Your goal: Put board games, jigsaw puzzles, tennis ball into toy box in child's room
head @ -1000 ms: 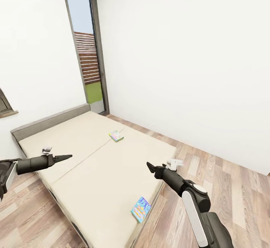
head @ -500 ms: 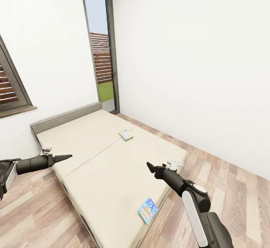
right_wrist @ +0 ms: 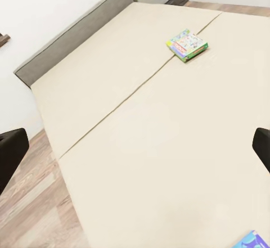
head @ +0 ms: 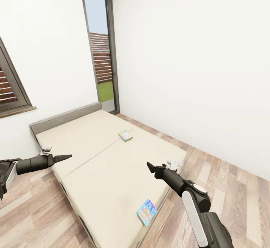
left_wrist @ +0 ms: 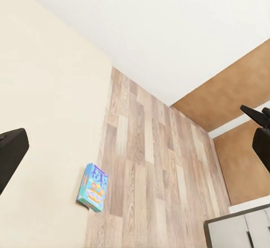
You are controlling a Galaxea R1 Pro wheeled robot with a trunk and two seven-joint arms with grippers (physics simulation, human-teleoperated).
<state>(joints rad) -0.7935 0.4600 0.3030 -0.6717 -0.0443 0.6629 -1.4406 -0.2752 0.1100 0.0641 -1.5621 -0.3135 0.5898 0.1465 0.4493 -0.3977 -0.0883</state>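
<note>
The bed with its plain beige mattress lies in front of me. A green-edged board game rests near the mattress's middle seam, also seen in the right wrist view. A small blue board game lies at the bed's near right corner, at the mattress edge. My left gripper hovers open over the bed's left side. My right gripper hovers open over the near right part, and its dark fingers stand wide apart. The table, toy box, jigsaw puzzles and tennis ball are out of view.
A tall glass door stands behind the headboard. A dark-framed window is on the left wall. Wood floor runs between the bed and the white right wall, and more floor lies at the front left.
The camera has turned left, bringing the left window into view and shifting the bed rightward in the picture. Both arms hold the same pose and the games lie where they were.
</note>
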